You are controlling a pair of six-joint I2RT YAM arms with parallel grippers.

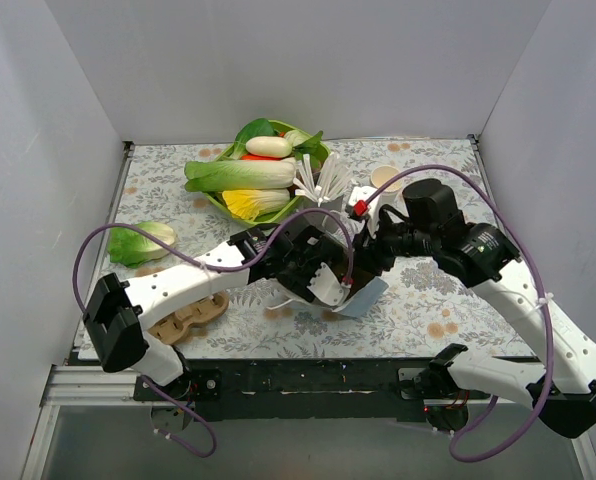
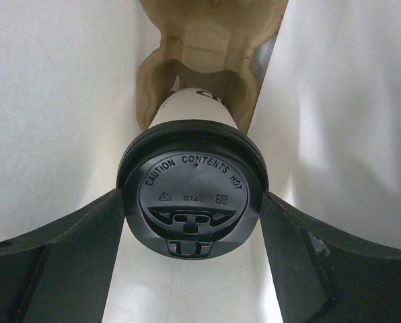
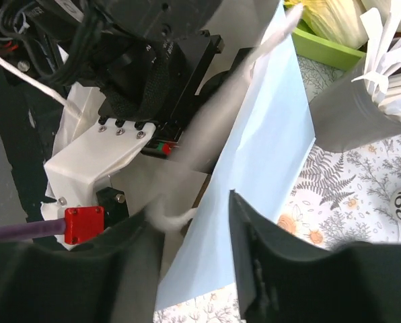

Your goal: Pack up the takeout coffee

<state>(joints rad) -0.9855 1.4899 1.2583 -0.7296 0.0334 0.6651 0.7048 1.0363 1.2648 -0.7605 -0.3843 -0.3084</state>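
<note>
The takeout coffee (image 2: 190, 195), a cream paper cup under a black lid marked "CAUTION CONTENTS HOT", sits in a brown cardboard carrier (image 2: 210, 33) inside a white paper bag (image 1: 363, 297). My left gripper (image 2: 194, 196) reaches into the bag, and its two dark fingers press against the lid's rim on both sides. In the top view the left gripper (image 1: 318, 270) is buried in the bag's mouth and the cup is hidden. My right gripper (image 3: 190, 222) stands at the bag's edge with its jaws apart. The bag's pale wall (image 3: 254, 168) runs loosely between them.
A green bowl (image 1: 313, 205) of vegetables stands at the back. A grey metal cup of white straws (image 1: 323, 190) is right beside the bag. A lettuce head (image 1: 143, 240) lies at the left, another brown carrier (image 1: 188, 315) at the near left.
</note>
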